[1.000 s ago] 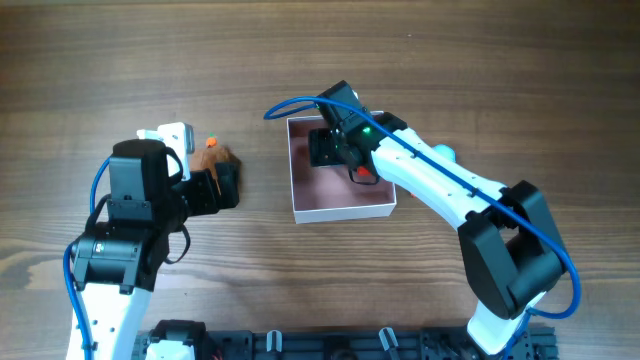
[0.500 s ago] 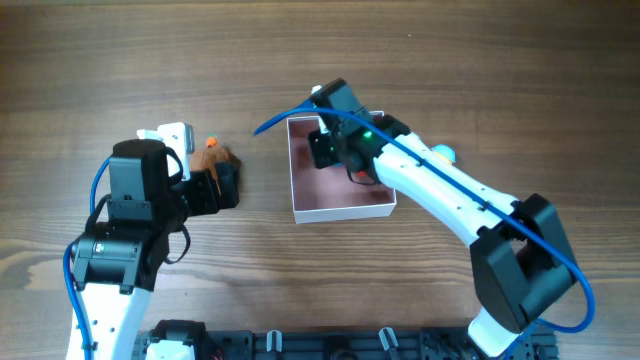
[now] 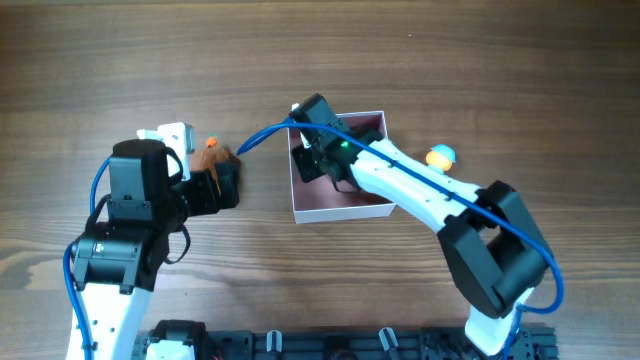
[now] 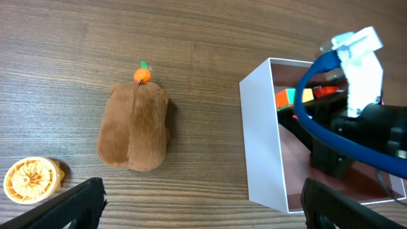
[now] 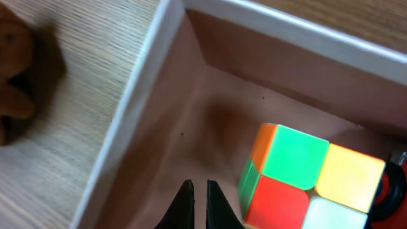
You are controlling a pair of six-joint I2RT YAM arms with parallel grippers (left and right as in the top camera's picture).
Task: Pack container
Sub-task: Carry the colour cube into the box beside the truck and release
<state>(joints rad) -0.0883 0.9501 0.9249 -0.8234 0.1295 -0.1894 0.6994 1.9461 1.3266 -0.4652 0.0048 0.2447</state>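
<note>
The container point(image 3: 340, 213) is a shallow white box with a pink inside, at the table's centre. It shows in the left wrist view point(image 4: 261, 140) and the right wrist view point(image 5: 140, 95) too. A multicoloured cube point(image 5: 299, 178) lies inside it, with a red object point(image 5: 388, 191) beside it. My right gripper point(image 5: 197, 186) is shut on nothing, low over the pink floor near the left wall, left of the cube. From overhead the right gripper point(image 3: 308, 165) hangs over the box's left part. My left gripper point(image 4: 202, 197) stands wide open above bare wood between a brown plush toy point(image 4: 135, 127) and the container.
A yellow round toy point(image 4: 28, 180) lies left of the plush. The plush point(image 3: 215, 158) sits just beyond the left gripper point(image 3: 225, 185) seen from overhead. A yellow and blue toy point(image 3: 440, 156) rests on the wood to the container's right. The right arm crosses over the box.
My right gripper has shut and moved left across the container toward its left wall, uncovering the yellow and blue toy. The left arm has not moved.
</note>
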